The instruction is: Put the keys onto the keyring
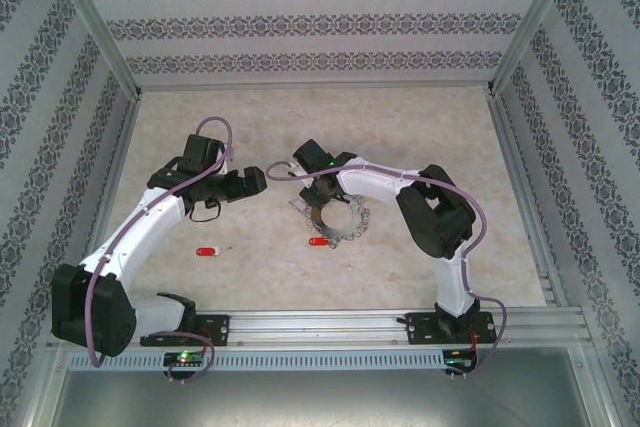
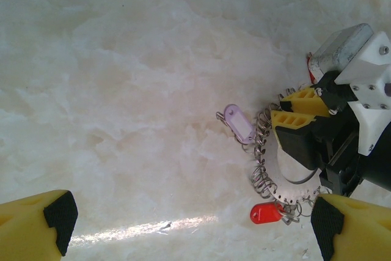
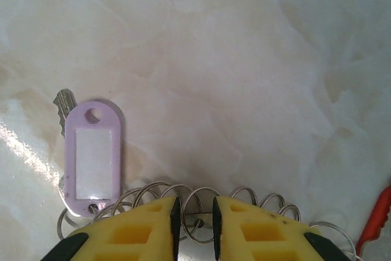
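Observation:
The keyring (image 1: 347, 223) is a flat silvery ring fringed with small wire loops, lying mid-table. A red-headed key (image 2: 264, 213) lies at its edge, its loop in among the ring's loops. A second red key (image 1: 208, 250) lies loose to the left. A purple-tagged key (image 3: 93, 151) rests against the keyring (image 3: 153, 195). My right gripper (image 3: 194, 224) stands over the keyring, its jaws a narrow gap apart with one wire loop between the pads. My left gripper (image 2: 192, 224) hovers wide open to the left of the keyring (image 2: 275, 175), holding nothing.
Patterned walls close in the pale marble table (image 1: 420, 137) on three sides. A metal rail (image 1: 350, 325) carrying both arm bases runs along the near edge. The right arm's fingers (image 2: 299, 111) show in the left wrist view.

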Motion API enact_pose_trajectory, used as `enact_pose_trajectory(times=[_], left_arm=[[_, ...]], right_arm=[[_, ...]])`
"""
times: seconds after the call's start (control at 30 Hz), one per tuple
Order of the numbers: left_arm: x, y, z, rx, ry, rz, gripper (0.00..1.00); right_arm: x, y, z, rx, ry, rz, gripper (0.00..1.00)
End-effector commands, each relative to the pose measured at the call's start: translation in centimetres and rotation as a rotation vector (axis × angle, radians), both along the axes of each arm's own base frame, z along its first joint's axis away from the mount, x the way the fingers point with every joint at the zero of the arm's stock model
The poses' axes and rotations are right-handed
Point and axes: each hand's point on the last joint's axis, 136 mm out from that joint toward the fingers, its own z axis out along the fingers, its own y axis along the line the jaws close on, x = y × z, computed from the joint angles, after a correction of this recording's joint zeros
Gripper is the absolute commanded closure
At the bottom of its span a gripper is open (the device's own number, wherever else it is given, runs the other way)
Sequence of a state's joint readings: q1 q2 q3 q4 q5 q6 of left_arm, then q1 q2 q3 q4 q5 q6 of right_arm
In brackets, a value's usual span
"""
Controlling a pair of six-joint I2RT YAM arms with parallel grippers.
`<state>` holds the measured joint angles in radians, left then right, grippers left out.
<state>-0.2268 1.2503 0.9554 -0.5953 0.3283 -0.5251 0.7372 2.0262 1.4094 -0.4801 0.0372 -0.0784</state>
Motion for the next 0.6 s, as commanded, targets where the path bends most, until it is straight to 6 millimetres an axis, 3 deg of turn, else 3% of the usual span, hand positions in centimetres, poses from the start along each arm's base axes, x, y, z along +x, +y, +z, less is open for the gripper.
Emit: enact_pose_trajectory(times=[0.0,0.23,0.37,0.57], left_arm=[[-0.2,0.5,-0.5,0.016,0.020,0.013,0.01],[-0.2,0.5,-0.4,0.016,0.018,0.013,0.01],[-0.2,0.5,-0.5,0.016,0.018,0.014,0.01],[-0.1,0.4,-0.8,0.014,0.020,0.008,0.01]], right_arm=[[0.2,-0.2,-0.1,-0.026,-0.001,-0.004,0.76],[0.0,-0.2,1.6,0.016,-0.027,-0.023,0.78],[-0.3,0.0,3.4,0.170,-0.027,-0.082,0.80],[-0.6,0.2,3.2,0.246,0.048,-0.146,0.81]])
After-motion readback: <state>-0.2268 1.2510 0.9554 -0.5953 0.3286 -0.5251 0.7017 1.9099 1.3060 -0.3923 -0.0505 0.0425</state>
